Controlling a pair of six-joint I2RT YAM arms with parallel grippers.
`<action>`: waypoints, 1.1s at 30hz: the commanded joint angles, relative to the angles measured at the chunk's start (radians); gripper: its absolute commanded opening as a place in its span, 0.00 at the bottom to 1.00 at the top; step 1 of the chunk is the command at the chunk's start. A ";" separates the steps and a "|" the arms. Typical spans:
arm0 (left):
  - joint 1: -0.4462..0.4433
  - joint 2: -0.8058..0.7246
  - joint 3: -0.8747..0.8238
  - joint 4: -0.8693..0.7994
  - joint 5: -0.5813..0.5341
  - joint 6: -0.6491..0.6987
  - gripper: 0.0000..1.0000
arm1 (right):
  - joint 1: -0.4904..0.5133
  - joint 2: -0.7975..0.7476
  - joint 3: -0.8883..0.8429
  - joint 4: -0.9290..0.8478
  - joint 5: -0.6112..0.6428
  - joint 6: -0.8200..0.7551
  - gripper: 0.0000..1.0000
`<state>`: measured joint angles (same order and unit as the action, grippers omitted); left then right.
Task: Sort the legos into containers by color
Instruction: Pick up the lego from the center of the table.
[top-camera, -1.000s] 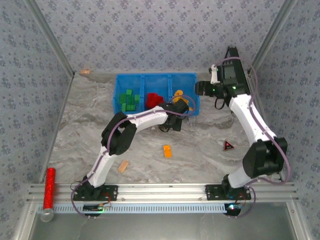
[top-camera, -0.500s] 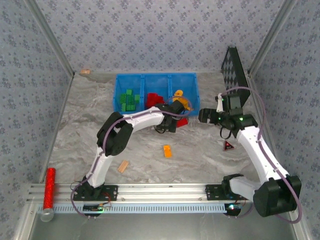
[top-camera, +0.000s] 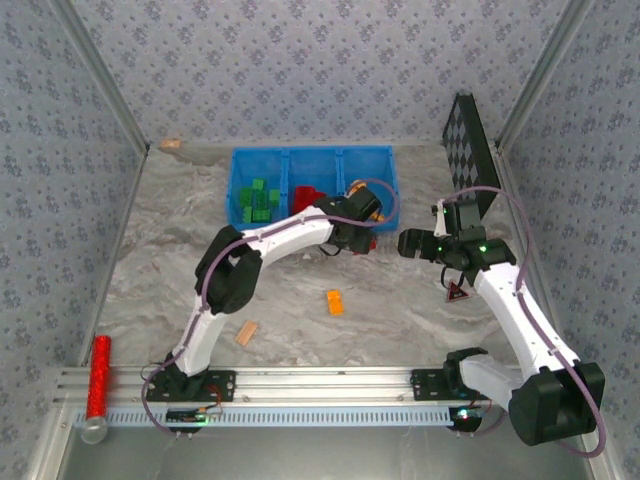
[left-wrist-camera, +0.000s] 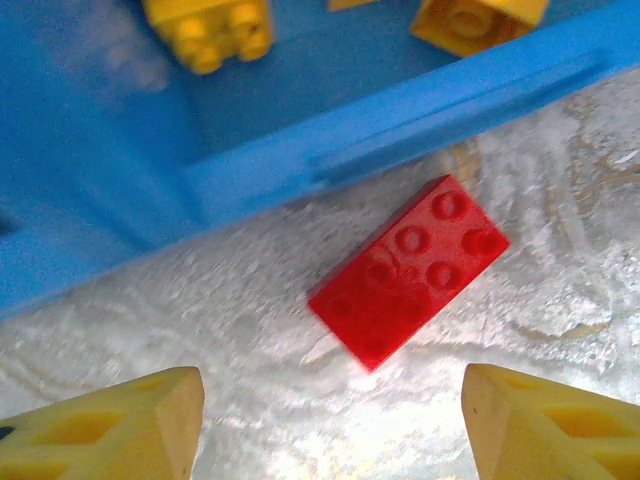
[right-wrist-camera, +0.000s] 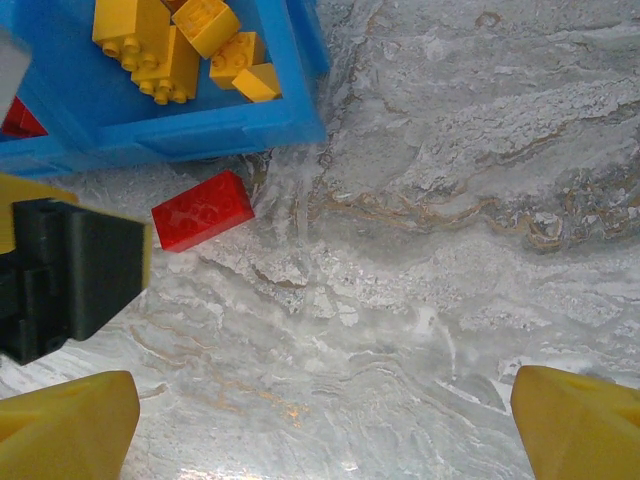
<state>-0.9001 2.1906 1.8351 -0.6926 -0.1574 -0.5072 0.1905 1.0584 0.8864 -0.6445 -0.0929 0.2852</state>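
Note:
The blue bin holds green bricks in its left compartment, red ones in the middle and yellow ones on the right. A loose red brick lies flat on the table just outside the bin's front wall, also the red brick in the right wrist view. My left gripper hangs open above it, the brick just beyond the fingertips. My right gripper is open over bare table to the right of that brick, as the right gripper in the top view. An orange brick lies mid-table.
A tan wooden block lies near the left arm's base. A red glittery cylinder stands at the front left rail. A small red triangle sits under the right arm. A checkered board leans at the back right.
My right gripper has swung from beside the bin's right end forward and lower over the table in front of it. My left gripper has shifted slightly toward the bin, over the red brick.

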 joint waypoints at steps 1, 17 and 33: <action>-0.005 0.059 0.049 -0.011 0.009 0.071 0.69 | 0.004 -0.002 0.030 -0.031 0.016 0.002 0.98; -0.005 0.179 0.161 -0.024 0.026 0.103 0.71 | 0.004 0.023 0.048 -0.035 0.007 -0.004 0.98; -0.013 0.250 0.224 -0.065 0.046 0.134 0.64 | 0.005 0.032 0.046 -0.037 0.001 -0.009 0.97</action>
<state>-0.9054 2.4062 2.0312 -0.7341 -0.1356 -0.3931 0.1905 1.0821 0.9062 -0.6636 -0.0937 0.2840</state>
